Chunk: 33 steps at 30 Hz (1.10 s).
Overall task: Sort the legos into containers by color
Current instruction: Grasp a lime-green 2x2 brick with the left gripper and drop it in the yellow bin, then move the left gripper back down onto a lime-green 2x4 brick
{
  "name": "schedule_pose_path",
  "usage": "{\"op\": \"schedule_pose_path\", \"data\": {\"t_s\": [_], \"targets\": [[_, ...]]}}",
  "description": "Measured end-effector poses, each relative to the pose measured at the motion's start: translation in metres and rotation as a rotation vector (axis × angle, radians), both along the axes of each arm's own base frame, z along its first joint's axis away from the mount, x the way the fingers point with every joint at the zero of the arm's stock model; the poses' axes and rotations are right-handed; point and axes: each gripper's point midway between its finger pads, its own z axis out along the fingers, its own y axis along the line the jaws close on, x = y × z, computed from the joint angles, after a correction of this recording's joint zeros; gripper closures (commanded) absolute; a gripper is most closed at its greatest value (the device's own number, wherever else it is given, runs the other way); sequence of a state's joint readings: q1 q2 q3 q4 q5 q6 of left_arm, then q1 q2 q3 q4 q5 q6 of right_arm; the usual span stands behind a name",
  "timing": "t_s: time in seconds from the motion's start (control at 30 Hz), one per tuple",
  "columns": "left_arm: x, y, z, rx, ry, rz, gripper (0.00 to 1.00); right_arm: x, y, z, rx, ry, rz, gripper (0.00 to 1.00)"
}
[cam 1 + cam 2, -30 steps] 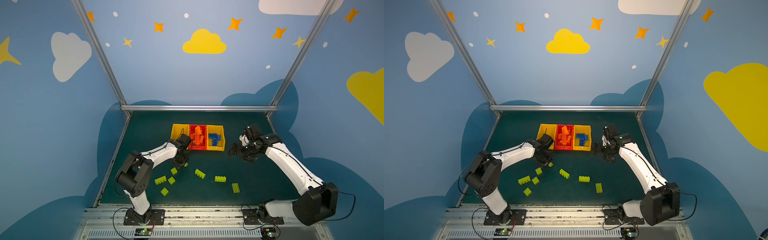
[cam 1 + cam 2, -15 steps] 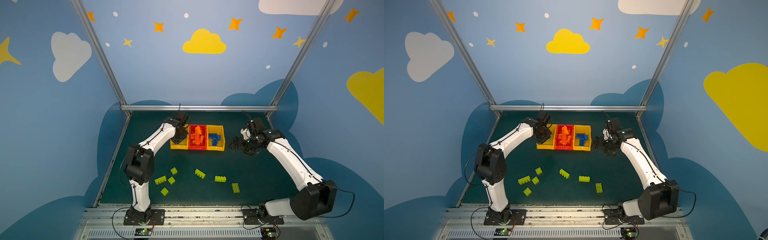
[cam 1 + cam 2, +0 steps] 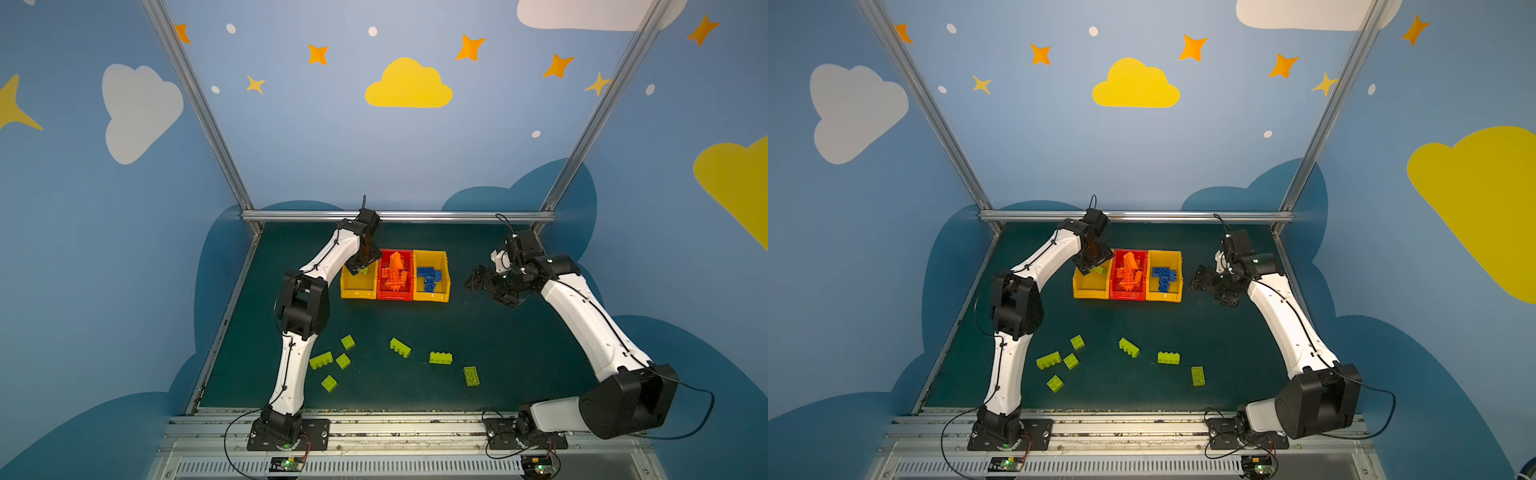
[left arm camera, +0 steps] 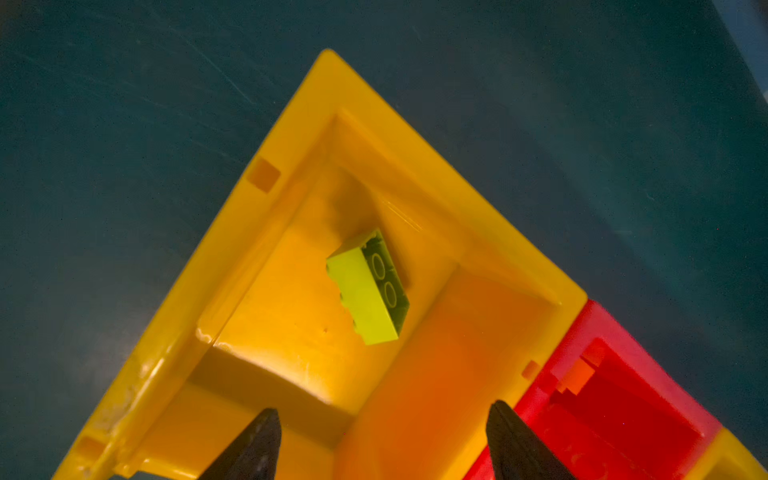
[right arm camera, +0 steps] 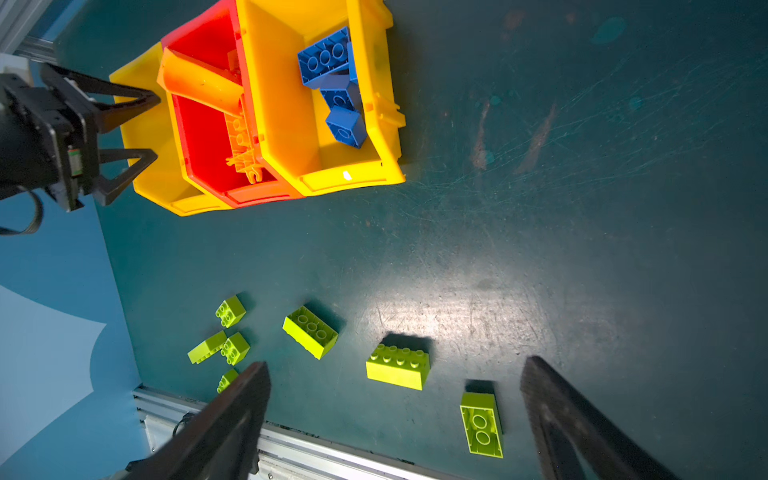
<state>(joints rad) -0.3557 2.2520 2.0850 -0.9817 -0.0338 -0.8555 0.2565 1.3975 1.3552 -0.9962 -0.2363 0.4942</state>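
seven lime green legos (image 3: 400, 347) are lying loose on the dark green mat (image 3: 519, 353), in both top views on its near half and well apart from the containers. four of them are sitting close together toward the left, and three are lying strung out toward the right.

three bins are standing side by side and touching at the far middle of the mat: a left yellow bin (image 3: 358, 291), a red bin (image 3: 395, 296) and a right yellow bin (image 3: 432, 296). orange legos (image 3: 392, 274) are lying heaped in the red bin, and blue legos (image 3: 428, 276) are lying in the right yellow bin.

the left gripper (image 4: 382, 415) is hovering over the far end of the left yellow bin, its jaws standing wide apart with nothing between them. one lime green brick (image 4: 368, 291) is showing inside that bin, tilted on edge and clear of the fingertips (image 4: 266, 428). i cannot tell whether it is resting on the bin floor or hanging in the air.

the right gripper (image 5: 392, 365) is hovering above the mat to the right of the bins, apart from them, its jaws spread wide and gripping nothing.
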Motion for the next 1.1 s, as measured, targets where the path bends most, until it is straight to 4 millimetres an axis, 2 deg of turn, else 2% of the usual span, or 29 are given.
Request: {"op": "schedule_pose_path", "data": {"t_s": [0.1,0.33,0.57,0.7,0.83,1.0,1.1], "targets": [[-0.020,0.006,0.009,-0.001,0.008,-0.012,0.21,-0.002,0.000,-0.001,0.005,0.015,-0.015,0.08],[-0.087,0.018,0.034,-0.069,0.016,-0.039,0.21,-0.018,0.001,0.000,-0.009,0.059,-0.048,0.08],[-0.151,0.017,0.022,-0.129,0.064,-0.082,0.21,-0.060,-0.001,0.009,-0.041,0.081,-0.057,0.08],[-0.176,0.001,0.021,-0.128,0.064,-0.118,0.21,-0.082,-0.010,0.004,-0.046,0.098,-0.065,0.08],[-0.196,-0.018,0.026,-0.103,0.031,-0.132,0.22,-0.090,-0.013,0.000,-0.046,0.107,-0.041,0.08],[-0.228,-0.053,0.021,-0.063,0.018,-0.141,0.22,-0.102,-0.016,0.002,-0.042,0.092,0.032,0.08],[-0.246,-0.075,0.011,-0.039,0.032,-0.151,0.22,-0.120,-0.024,-0.001,-0.044,0.070,0.050,0.08]]}}
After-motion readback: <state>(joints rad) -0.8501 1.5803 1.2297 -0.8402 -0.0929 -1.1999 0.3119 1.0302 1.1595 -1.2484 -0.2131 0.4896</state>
